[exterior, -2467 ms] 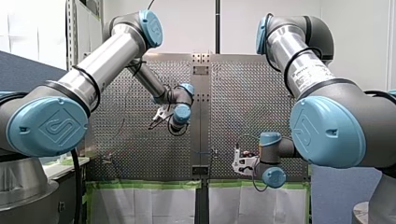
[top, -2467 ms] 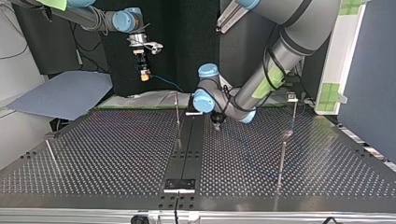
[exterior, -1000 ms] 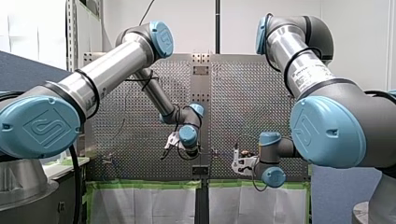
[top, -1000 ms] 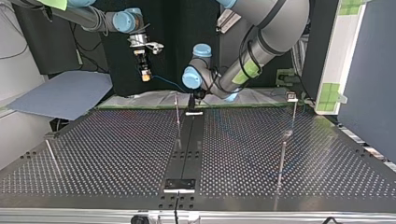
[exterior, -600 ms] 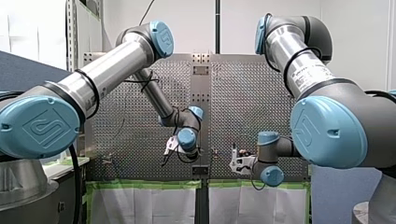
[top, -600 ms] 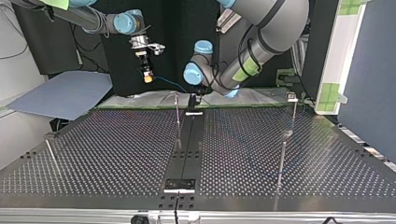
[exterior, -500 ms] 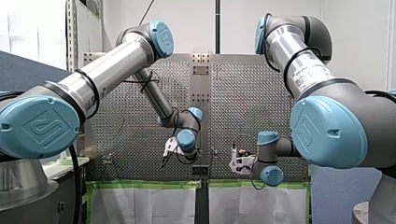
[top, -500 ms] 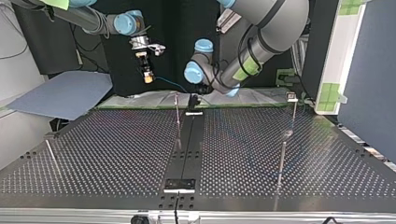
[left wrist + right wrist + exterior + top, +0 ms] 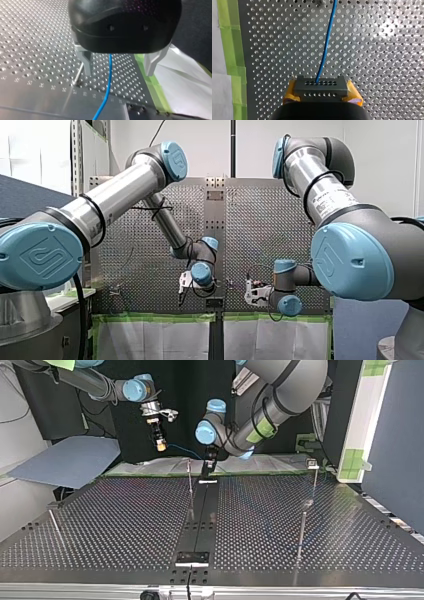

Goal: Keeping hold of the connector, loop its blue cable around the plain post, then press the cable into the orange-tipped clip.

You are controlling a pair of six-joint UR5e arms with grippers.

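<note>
1. The perforated table (image 9: 125,525) has open room; green tape (image 9: 233,50) lines its edge.
2. The arm's label (image 9: 332,202) is too small to read.
3. My right tool (image 9: 321,93) clamps the connector (image 9: 320,86).
4. My left tool (image 9: 119,65) stands wide, the blue cable (image 9: 109,72) between its fingers.

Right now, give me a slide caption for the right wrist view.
My right tool grips the grey connector between yellow pads, its blue cable running ahead over the perforated table.

The blue cable (image 9: 182,450) hangs from my right pincer (image 9: 161,446).

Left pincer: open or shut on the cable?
Open. In its wrist view the left pincer has its fingers apart; the blue cable passes between, touching neither.
</note>
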